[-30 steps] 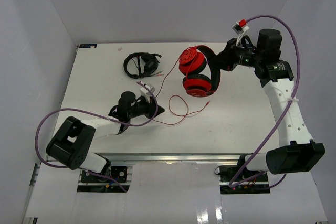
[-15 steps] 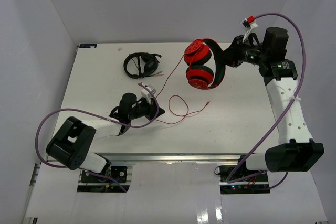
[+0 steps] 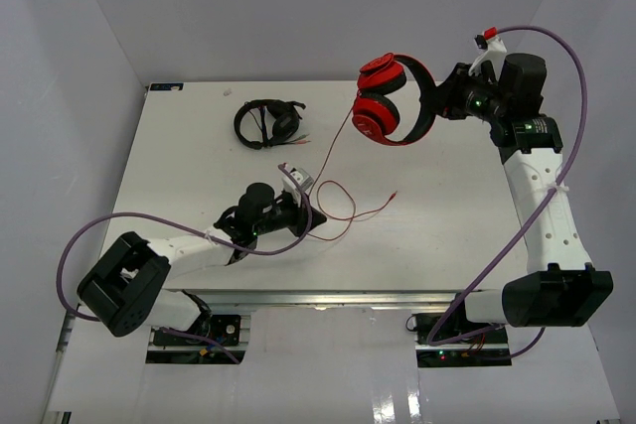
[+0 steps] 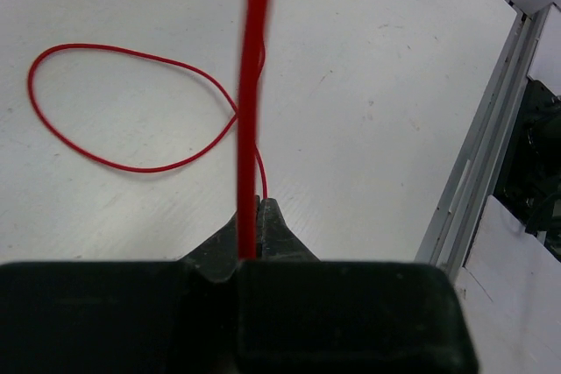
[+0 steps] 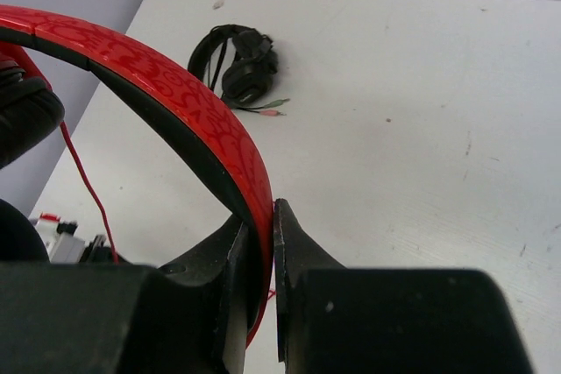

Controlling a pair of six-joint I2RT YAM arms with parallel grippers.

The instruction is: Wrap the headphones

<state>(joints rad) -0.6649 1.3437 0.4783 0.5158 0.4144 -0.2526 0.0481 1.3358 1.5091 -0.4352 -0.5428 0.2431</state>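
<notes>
The red headphones [image 3: 386,106] hang in the air over the far right of the table, ear cups to the left. My right gripper [image 3: 435,106] is shut on their red headband [image 5: 175,98], which sits clamped between the jaws [image 5: 261,216]. The thin red cable [image 3: 333,141] runs from the headphones down to my left gripper [image 3: 306,217], which is shut on it low over the table's middle. In the left wrist view the cable [image 4: 252,111] rises taut out of the shut gripper [image 4: 254,216]. The rest of the cable lies in a loop [image 4: 131,111] on the table, ending at the plug [image 3: 396,196].
Small all-black headphones [image 3: 266,123] lie at the far left of the white table [image 3: 179,166], with their plugs beside them; they also show in the right wrist view [image 5: 237,63]. White walls stand round the table. The metal front rail [image 4: 478,172] runs along the near edge.
My right gripper has moved the red headphones further to the right. My left gripper has moved right with the cable, which now runs tauter; the loop on the table is about the same size.
</notes>
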